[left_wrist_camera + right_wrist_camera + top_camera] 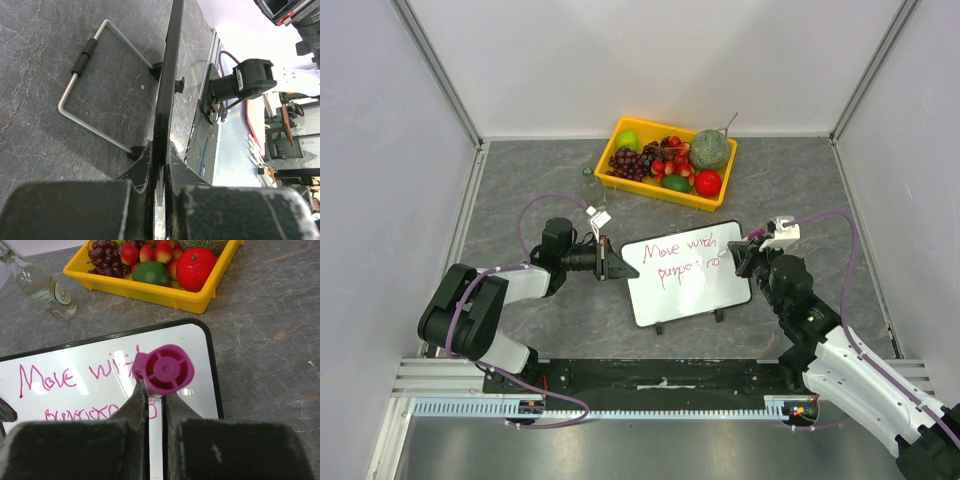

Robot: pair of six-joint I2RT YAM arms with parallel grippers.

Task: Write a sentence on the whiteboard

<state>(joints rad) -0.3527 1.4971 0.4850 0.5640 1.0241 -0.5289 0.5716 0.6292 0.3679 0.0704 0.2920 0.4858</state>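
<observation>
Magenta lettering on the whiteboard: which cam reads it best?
Top external. It sees the whole whiteboard from above, with both lines of the lettering in frame. Right wrist shows the start of both lines closer, but the marker and right gripper cover the rest. Left wrist views the whiteboard edge-on, so no lettering shows.

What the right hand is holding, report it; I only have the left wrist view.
Observer: The right hand is shut on a magenta marker above the whiteboard.
Operator: Read me the board.
Observer: The sentence starts "Move with"; I cannot fully read the second line below it.
Operator: Say what lies beyond the board.
Observer: A yellow tray of fruit, with a clear bottle by its left end.
</observation>
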